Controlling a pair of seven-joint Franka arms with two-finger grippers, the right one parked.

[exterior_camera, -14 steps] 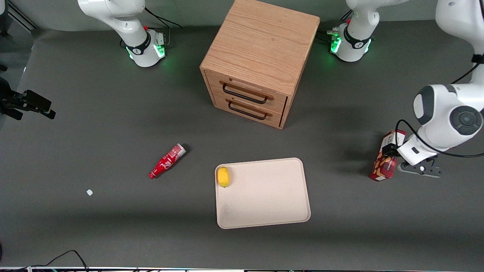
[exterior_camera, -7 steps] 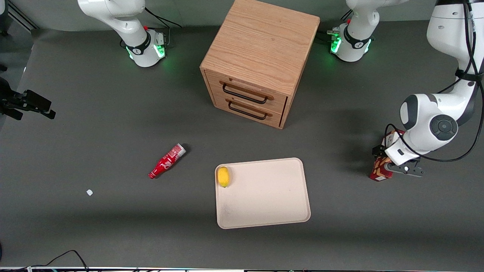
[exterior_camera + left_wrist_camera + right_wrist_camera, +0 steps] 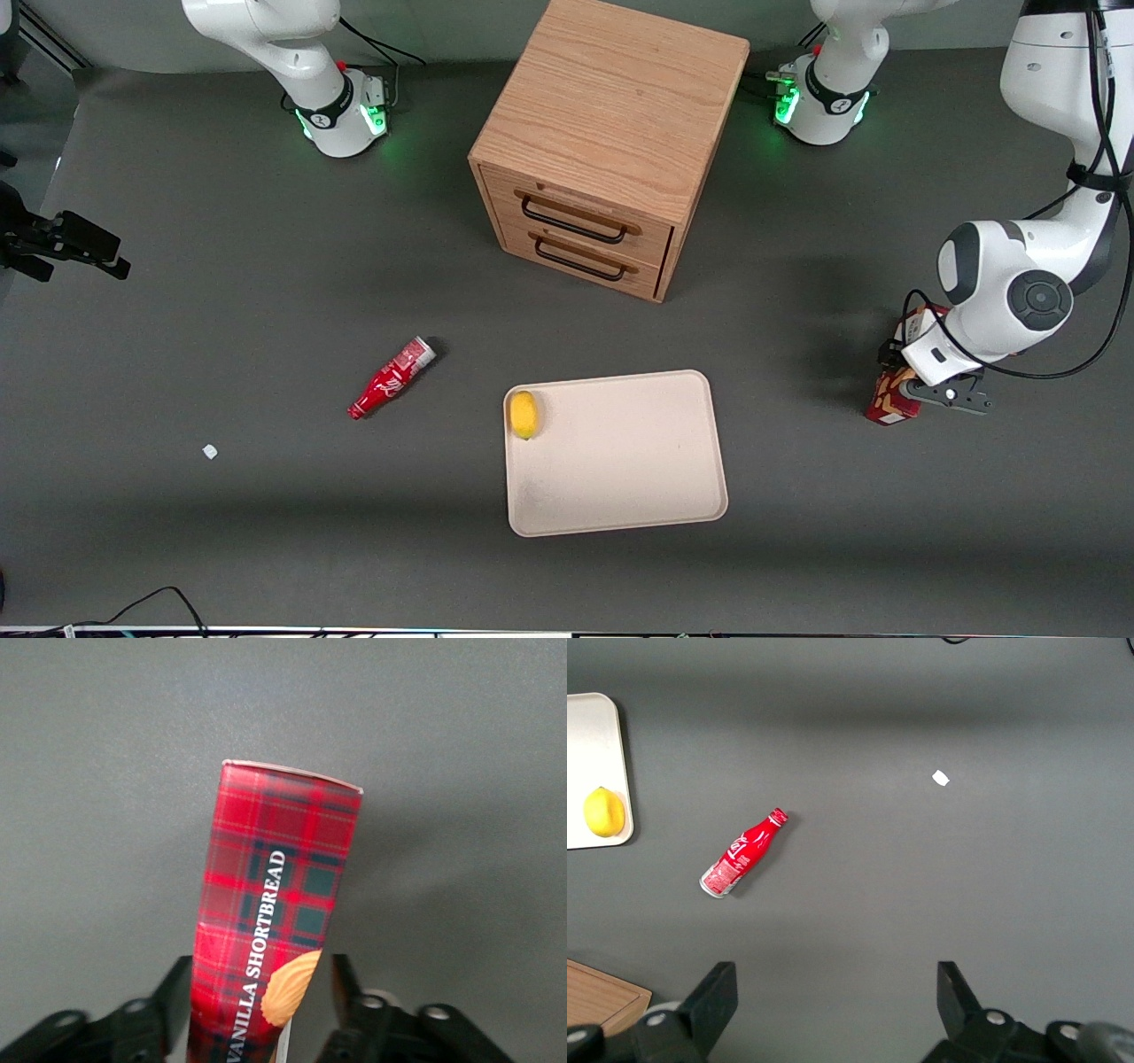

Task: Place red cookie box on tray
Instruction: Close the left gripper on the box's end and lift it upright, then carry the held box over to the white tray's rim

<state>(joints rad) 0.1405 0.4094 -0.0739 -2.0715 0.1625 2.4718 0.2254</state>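
The red cookie box lies on the grey table toward the working arm's end, well apart from the tray. Most of it is hidden under the wrist in the front view. In the left wrist view the tartan carton with a cookie picture runs up between the two black fingers. My gripper straddles the box and is open; one finger sits against the carton's side, and a narrow gap shows at the other. The cream tray lies flat, nearer the front camera than the cabinet.
A yellow lemon rests on the tray's edge nearest the parked arm. A small red bottle lies on the table toward the parked arm's end, with a white scrap farther along. A wooden drawer cabinet stands mid-table.
The left arm swung in and came down over the box, covering most of it in the front view. In the last half second it barely moved. The box stays put.
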